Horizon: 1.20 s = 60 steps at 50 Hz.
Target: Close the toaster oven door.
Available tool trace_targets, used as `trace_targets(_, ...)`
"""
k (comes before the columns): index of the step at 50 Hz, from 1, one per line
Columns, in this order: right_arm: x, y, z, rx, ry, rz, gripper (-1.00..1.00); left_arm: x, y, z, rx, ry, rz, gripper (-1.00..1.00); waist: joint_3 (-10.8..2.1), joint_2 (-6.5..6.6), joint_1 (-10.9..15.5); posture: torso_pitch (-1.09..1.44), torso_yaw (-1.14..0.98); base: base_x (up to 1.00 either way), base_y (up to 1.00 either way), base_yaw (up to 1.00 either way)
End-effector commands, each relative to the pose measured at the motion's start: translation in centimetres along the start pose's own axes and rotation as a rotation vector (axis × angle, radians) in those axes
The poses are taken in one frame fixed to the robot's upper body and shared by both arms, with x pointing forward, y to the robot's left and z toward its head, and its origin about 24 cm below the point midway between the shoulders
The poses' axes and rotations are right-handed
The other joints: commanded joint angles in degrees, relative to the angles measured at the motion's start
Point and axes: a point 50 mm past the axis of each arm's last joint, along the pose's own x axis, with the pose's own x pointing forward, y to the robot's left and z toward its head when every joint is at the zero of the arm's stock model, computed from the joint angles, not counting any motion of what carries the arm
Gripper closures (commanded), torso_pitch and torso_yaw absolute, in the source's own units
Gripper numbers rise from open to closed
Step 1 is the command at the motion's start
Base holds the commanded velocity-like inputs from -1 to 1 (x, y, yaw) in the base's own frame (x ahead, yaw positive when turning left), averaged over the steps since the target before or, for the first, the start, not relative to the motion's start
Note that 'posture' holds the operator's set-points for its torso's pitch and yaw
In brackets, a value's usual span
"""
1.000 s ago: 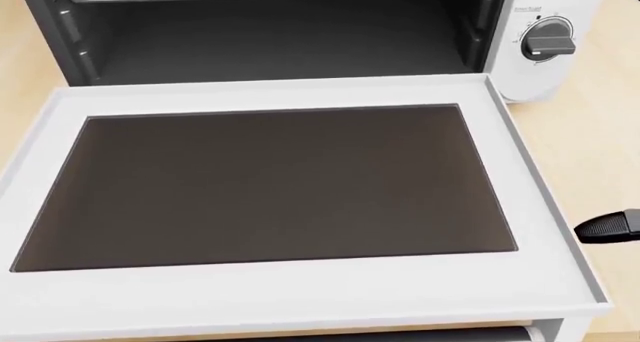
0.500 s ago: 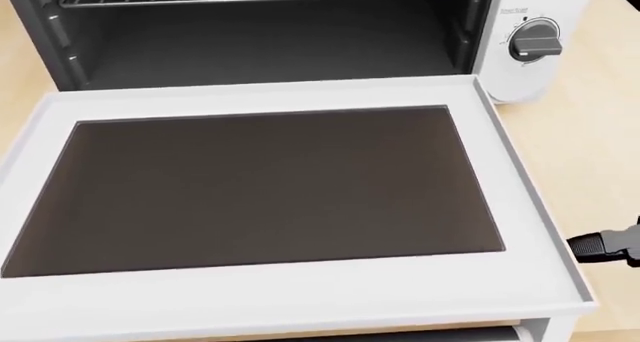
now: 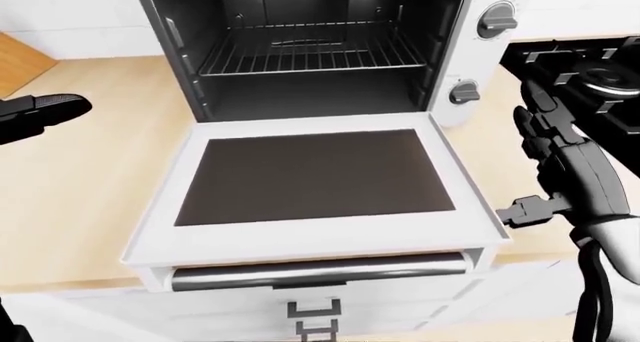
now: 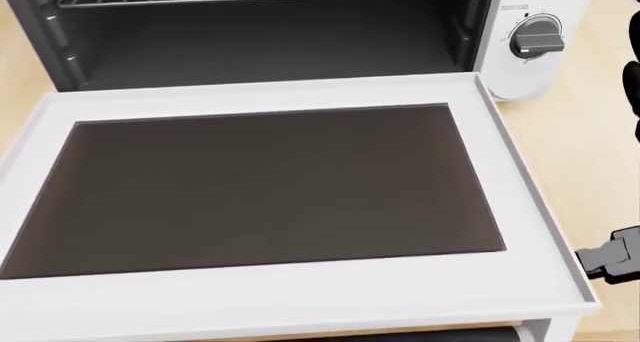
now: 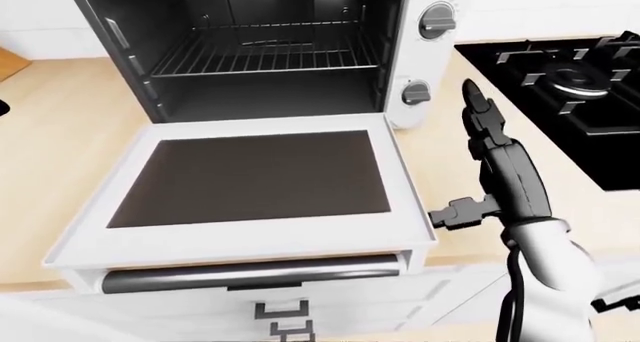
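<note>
The white toaster oven stands on a light wood counter with its door folded down flat, dark glass facing up. The door's grey handle bar runs along its near edge. A wire rack shows inside the dark cavity. My right hand is open, fingers stretched upward, beside the door's right edge, its thumb near the door's right corner. My left hand is at the left edge of the left-eye view, apart from the oven; I cannot tell whether it is open or shut.
A black gas stove lies to the right of the oven. Two knobs sit on the oven's right panel. White drawers are below the counter edge.
The head view has shifted slightly. My right thumb tip has dropped lower along the door's right edge, and a dark finger now shows at the right edge of the head view.
</note>
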Motion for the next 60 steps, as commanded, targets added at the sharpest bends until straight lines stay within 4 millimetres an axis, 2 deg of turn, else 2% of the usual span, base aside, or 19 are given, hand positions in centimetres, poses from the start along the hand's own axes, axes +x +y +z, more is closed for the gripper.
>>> trace_targets(1,0.0,-0.1,2.3,-0.006,-0.117,-0.009,-1.0,0.0,0.2,1.9,0.002,-0.091,0.003,-1.0,-1.36,-0.04,0.14,0.0,0.0,0.0,0.0,0.0)
trace_targets(5,0.1,0.1,3.0,0.122,-0.109,-0.007,-1.0,-0.1,0.2,1.9,0.001,-0.091,0.003,-1.0,-1.41,0.08,0.15,0.0,0.0,0.0,0.0,0.0)
trace_targets(11,0.1,0.7,2.9,0.125,-0.102,0.007,-1.0,0.0,0.2,1.9,0.001,-0.091,0.005,-1.0,-1.32,0.17,0.15,0.0,0.0,0.0,0.0,0.0)
trace_targets(33,0.6,0.5,4.7,0.163,-0.133,-0.05,-1.0,0.0,0.2,1.8,0.001,-0.09,0.006,-1.0,-1.28,0.26,-0.23,0.0,0.0,0.0,0.0,0.0)
trace_targets(44,1.0,0.1,5.1,0.297,-0.096,-0.106,-1.0,-0.1,0.4,1.8,0.002,-0.089,0.009,-1.0,-1.21,0.22,-0.09,0.0,0.0,0.0,0.0,0.0)
trace_targets(60,1.5,0.9,6.1,0.452,-0.033,-0.124,-1.0,0.0,0.6,1.9,0.002,-0.09,0.019,-1.0,-1.14,0.17,0.18,0.0,0.0,0.0,0.0,0.0)
